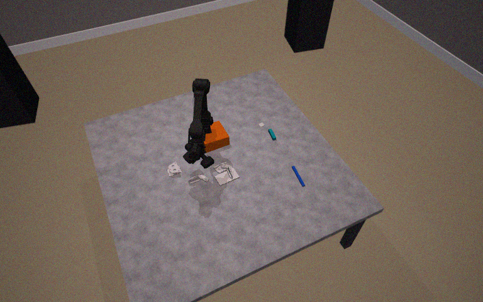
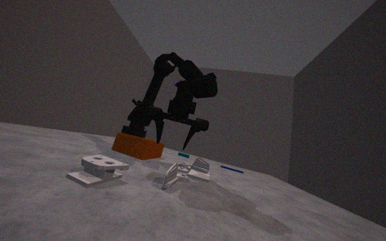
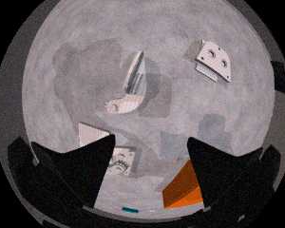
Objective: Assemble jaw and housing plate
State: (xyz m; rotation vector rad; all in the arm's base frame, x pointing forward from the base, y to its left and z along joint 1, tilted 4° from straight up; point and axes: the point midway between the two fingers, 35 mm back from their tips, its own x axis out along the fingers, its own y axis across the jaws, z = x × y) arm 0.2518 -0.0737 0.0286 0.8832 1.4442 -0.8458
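Note:
My gripper (image 1: pixel 199 160) (image 2: pixel 171 146) (image 3: pixel 152 141) is open and empty, above the table near the white parts. The loose white jaw (image 1: pixel 198 178) (image 2: pixel 170 175) (image 3: pixel 130 102) lies on the table, its geared end toward the base. The white base (image 1: pixel 221 180) (image 2: pixel 199 175) (image 3: pixel 91 134) carries the other jaw (image 1: pixel 230 170) (image 2: pixel 200 164), which my finger mostly hides in the wrist view. The free pin is too small to make out. The housing plate (image 1: pixel 174 168) (image 2: pixel 103 162) (image 3: pixel 217 62), with two round holes, sits raised on a stand, apart from the base.
An orange block (image 1: pixel 217 139) (image 2: pixel 136 145) (image 3: pixel 180 190) stands close behind the gripper, by the arm's foot. A teal bar (image 1: pixel 272 134) (image 2: pixel 183 155) (image 3: pixel 130 210), a small white tile (image 1: pixel 261 124) and a blue bar (image 1: pixel 298 176) (image 2: pixel 231 169) lie farther off.

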